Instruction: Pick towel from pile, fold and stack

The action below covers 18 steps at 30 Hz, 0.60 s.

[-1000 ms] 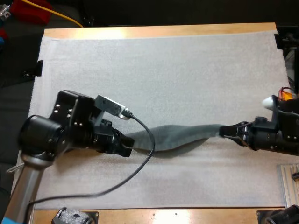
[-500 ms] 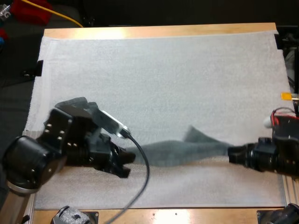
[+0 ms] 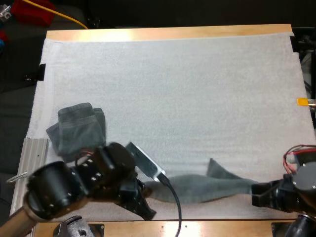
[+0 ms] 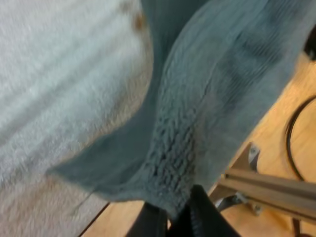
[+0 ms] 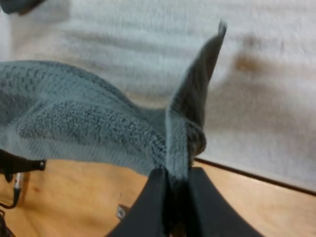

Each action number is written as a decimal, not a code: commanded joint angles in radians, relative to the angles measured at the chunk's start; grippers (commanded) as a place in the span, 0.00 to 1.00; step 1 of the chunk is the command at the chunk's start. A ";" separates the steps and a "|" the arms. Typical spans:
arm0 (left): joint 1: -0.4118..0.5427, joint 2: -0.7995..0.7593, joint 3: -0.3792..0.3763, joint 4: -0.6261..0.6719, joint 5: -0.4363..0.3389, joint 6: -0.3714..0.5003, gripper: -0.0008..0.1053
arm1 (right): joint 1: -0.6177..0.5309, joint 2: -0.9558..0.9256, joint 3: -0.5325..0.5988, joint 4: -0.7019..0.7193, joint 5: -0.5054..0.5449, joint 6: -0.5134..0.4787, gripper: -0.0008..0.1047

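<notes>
A dark grey-green towel (image 3: 197,187) hangs stretched between my two grippers, high over the mat, close to its near edge. My left gripper (image 3: 144,206) is shut on the towel's left end (image 4: 173,168), its black fingers (image 4: 200,217) pinching the edge. My right gripper (image 3: 254,194) is shut on the right end (image 5: 173,143), where one corner of the cloth (image 5: 202,74) stands up. A folded stack of the same towels (image 3: 76,128) lies on the mat at the left, behind my left arm.
The white mat (image 3: 173,94) covers most of the wooden table (image 3: 168,33). Metal rails (image 3: 34,158) lie at the table's left edge. The towel hangs inside the mat's near edge, over the mat.
Both grippers have drawn back toward the near edge of the table with the towel stretched between them. The folded stack at the left has come into sight behind my left arm.
</notes>
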 commanded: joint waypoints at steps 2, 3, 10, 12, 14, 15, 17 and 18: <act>-0.040 -0.005 0.034 0.025 -0.064 -0.047 0.01 | 0.039 -0.006 -0.009 0.050 0.060 0.037 0.02; -0.046 -0.005 0.045 0.025 -0.078 -0.053 0.01 | 0.048 -0.003 -0.003 0.058 0.069 0.043 0.02; -0.047 0.000 0.072 0.003 -0.173 -0.065 0.01 | 0.064 -0.003 0.099 -0.008 0.101 0.060 0.02; -0.047 0.007 0.079 -0.005 -0.201 -0.065 0.01 | 0.064 -0.002 0.131 -0.062 0.122 0.060 0.02; -0.047 0.021 0.088 -0.005 -0.213 -0.064 0.01 | 0.064 0.006 0.161 -0.110 0.130 0.056 0.02; -0.047 0.035 0.097 -0.006 -0.221 -0.058 0.01 | 0.064 0.016 0.180 -0.138 0.130 0.056 0.02; -0.046 0.064 0.117 -0.012 -0.249 -0.041 0.01 | 0.064 0.040 0.217 -0.185 0.138 0.051 0.02; -0.041 0.074 0.123 -0.016 -0.261 -0.040 0.01 | 0.064 0.051 0.228 -0.197 0.143 0.046 0.02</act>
